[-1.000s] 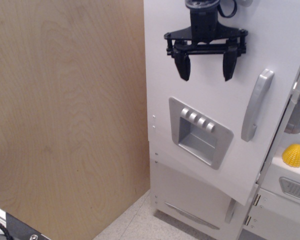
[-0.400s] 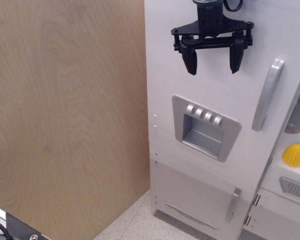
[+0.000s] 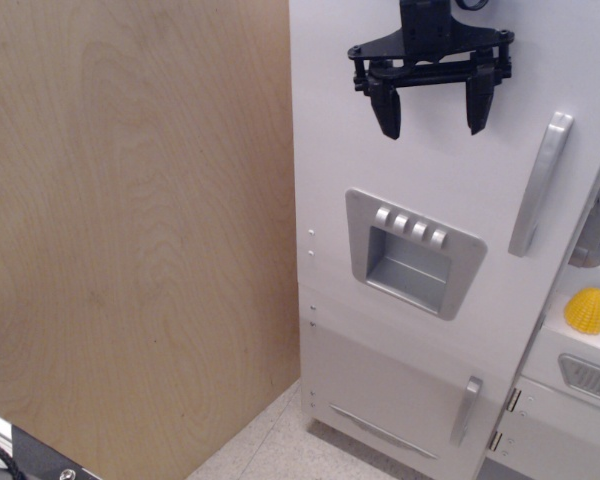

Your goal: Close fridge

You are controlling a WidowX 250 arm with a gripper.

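The tall white toy fridge (image 3: 420, 190) fills the right half of the view. Its large door lies flat and looks shut against the cabinet, with a silver bar handle (image 3: 540, 185) at the right edge and a grey recessed four-button dispenser panel (image 3: 412, 252) in the middle. My black gripper (image 3: 432, 118) hangs in front of the upper part of the door, open and empty, fingers pointing down, above the dispenser panel and left of the handle. The shelves inside are hidden.
A smaller lower white door with a short silver handle (image 3: 466, 410) sits below. A light wooden panel (image 3: 130, 230) stands to the left. A yellow toy corn (image 3: 586, 310) lies on the white unit at the right. Speckled floor (image 3: 270, 450) shows at the bottom.
The large door has swung from ajar and tilted to flat against the fridge. My gripper has moved right and slightly up with it, staying open.
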